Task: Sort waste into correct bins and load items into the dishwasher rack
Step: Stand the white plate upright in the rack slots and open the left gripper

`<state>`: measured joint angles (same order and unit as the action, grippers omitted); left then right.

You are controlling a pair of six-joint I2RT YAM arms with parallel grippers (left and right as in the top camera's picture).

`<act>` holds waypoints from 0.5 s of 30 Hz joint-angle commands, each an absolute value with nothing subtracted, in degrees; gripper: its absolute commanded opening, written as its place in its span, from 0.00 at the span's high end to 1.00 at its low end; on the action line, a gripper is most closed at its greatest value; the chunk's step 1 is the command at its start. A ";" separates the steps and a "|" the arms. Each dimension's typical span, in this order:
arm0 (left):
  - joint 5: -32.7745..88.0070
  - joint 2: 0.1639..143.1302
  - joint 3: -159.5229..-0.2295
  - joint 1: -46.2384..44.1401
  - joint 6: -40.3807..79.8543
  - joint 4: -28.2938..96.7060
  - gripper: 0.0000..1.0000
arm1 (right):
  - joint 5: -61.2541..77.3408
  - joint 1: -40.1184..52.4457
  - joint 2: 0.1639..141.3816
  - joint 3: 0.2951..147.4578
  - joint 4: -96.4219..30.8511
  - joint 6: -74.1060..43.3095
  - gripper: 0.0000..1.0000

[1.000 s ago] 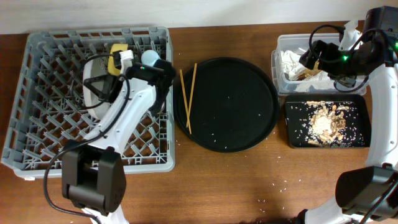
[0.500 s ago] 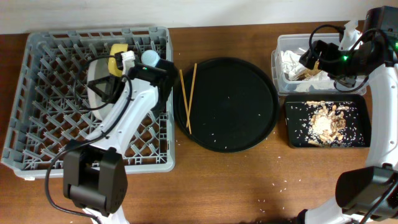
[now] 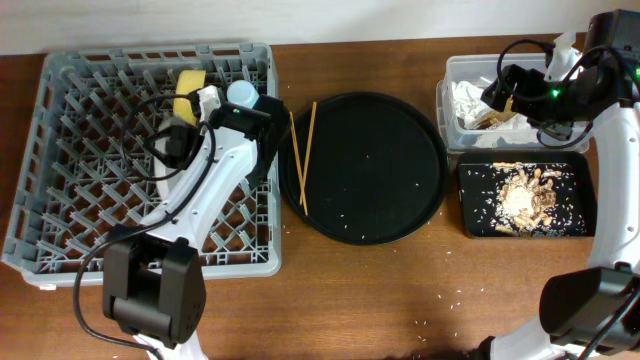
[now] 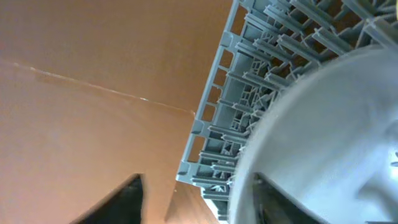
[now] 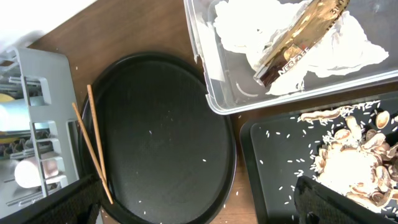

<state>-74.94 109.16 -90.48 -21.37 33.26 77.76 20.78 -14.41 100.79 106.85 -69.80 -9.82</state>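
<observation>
Jaws: left gripper (image 4: pixel 198 198) parted inside the dishwasher rack (image 3: pixel 60 200), straddling the pale plate (image 4: pixel 323 137) at its rim without clamping it; right gripper (image 5: pixel 205 202) wide, empty, above the clear tub (image 5: pixel 200 74). Chopsticks (image 3: pixel 302 160) at the round black tray's (image 3: pixel 390 200) left edge: light, stiff, likely to roll; pinch mid-length.

We see a brown wooden worktop (image 3: pixel 380 290) with four things set directly on it. At our left stands the large grey dishwasher rack (image 3: pixel 150 52). Just beside it, at the middle, lies the round black tray (image 3: pixel 390 190). At the right the clear tub (image 3: pixel 470 62) sits toward the far edge, and the shallow black tray (image 3: pixel 470 200) lies just in front of it. A few white rice-like crumbs (image 3: pixel 457 293) dot the bare wood near the front.
</observation>
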 commanded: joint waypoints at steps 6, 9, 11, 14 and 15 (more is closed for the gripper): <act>-68.90 107.74 -99.50 -21.28 26.28 77.58 0.30 | 20.29 -14.09 100.99 106.76 -69.60 -9.23 0.01; -56.84 107.74 -108.99 -21.28 18.70 76.09 0.27 | 20.29 -14.09 100.99 106.76 -69.60 -9.23 0.01; -44.38 107.74 -114.76 -21.28 11.42 74.11 0.26 | 20.29 -14.09 100.99 106.76 -69.60 -9.23 0.01; -30.24 107.74 -119.98 -21.28 6.48 72.16 0.26 | 20.29 -14.09 100.99 106.76 -69.60 -9.23 0.01; -26.65 107.74 -120.84 -21.28 6.31 71.53 0.26 | 20.32 -14.09 100.99 106.76 -69.63 -9.23 0.01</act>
<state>-47.51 109.14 -116.53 -21.37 14.87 72.79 20.78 -14.41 100.79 106.85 -69.80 -9.82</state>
